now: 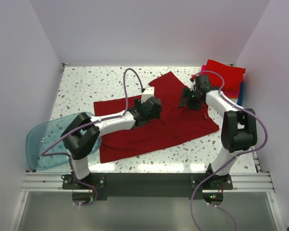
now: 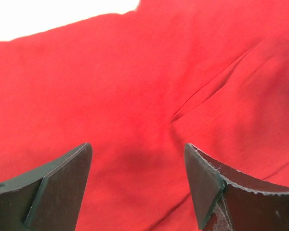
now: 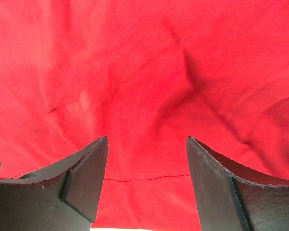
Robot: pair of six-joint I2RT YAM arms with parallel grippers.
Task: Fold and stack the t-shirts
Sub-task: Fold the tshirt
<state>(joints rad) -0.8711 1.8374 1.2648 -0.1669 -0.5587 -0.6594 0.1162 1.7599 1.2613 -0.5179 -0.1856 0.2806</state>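
Note:
A dark red t-shirt (image 1: 164, 127) lies spread over the middle of the speckled table (image 1: 86, 86), partly folded, one sleeve pointing to the far edge. My left gripper (image 1: 151, 107) hovers over its middle, jaws open, with only red cloth (image 2: 135, 96) below and nothing between the fingers (image 2: 62, 187). My right gripper (image 1: 190, 98) stands over the shirt's right part, open too, above cloth (image 3: 144, 72) with a fold edge (image 3: 144, 179) between its fingers (image 3: 86, 178). A stack of folded t-shirts (image 1: 224, 77), bright red on top, sits at the far right corner.
A translucent blue plastic tub (image 1: 45, 144) hangs over the table's left near edge, beside the left arm's base. White walls close in the table on three sides. A metal rail (image 1: 149, 182) runs along the near edge.

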